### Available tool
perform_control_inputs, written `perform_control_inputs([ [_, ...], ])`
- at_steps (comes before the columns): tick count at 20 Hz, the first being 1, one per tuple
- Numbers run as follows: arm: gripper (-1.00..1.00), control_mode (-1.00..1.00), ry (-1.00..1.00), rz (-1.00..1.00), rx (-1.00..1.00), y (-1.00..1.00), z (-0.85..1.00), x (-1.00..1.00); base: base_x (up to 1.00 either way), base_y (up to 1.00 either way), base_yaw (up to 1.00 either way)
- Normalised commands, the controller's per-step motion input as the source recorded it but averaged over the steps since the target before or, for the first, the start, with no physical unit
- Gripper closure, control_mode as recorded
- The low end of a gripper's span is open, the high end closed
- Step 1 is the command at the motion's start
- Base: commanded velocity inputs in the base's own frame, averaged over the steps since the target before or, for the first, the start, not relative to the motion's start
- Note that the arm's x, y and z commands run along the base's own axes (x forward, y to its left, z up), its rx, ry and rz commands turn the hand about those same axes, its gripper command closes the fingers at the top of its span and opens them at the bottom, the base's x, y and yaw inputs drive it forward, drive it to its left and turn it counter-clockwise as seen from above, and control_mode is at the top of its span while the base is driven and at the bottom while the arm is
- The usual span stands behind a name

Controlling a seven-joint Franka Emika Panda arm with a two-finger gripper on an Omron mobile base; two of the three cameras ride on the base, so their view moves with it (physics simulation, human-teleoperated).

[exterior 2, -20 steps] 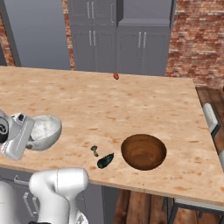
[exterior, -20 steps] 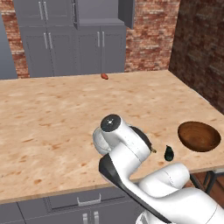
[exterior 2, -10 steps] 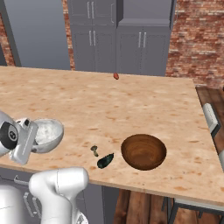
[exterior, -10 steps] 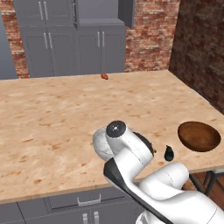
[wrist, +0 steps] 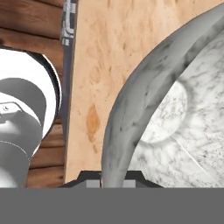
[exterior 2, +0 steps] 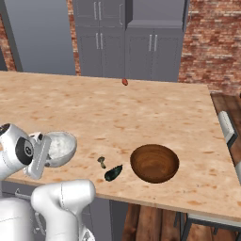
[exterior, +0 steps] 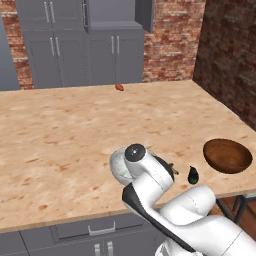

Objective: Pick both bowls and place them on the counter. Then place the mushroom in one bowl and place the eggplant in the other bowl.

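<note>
Near edge of counter (exterior 2: pixel 155 113): grey-white speckled bowl (exterior 2: pixel 60 147) sits at the left, its rim pinched by the gripper (wrist: pixel 113 177).
Jaws: closed tight on the speckled bowl's wall, one finger each side.
Wooden bowl (exterior 2: pixel 154 163): on the counter, to the right.
Eggplant (exterior 2: pixel 113 172): just left of the wooden bowl, between both bowls.
Mushroom (exterior 2: pixel 124 82): near side, beside the eggplant.
</note>
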Motion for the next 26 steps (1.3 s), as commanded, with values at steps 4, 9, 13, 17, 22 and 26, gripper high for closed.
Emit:
perform_control_inputs([
  [4, 1.00, -1.00, 0.00, -0.03, 0.00, -0.17, -0.41, 0.43, 0.00, 0.00, 0.00],
  [9, 1.00, -1.00, 0.00, -0.03, 0.00, -0.07, -0.36, 0.43, 0.00, 0.00, 0.00],
  [13, 1.00, -1.00, 0.06, -0.04, 0.00, -0.04, -0.24, 0.39, 0.00, 0.00, 0.00],
  [17, 1.00, -1.00, 0.09, -0.03, 0.00, -0.08, -0.30, 0.31, 0.00, 0.00, 0.00],
  [22, 1.00, -1.00, 0.11, 0.00, 0.00, -0.03, -0.23, 0.18, 0.00, 0.00, 0.00],
  [26, -1.00, -1.00, 0.06, 0.00, 0.01, -0.13, -0.02, 0.02, 0.00, 0.00, 0.00],
])
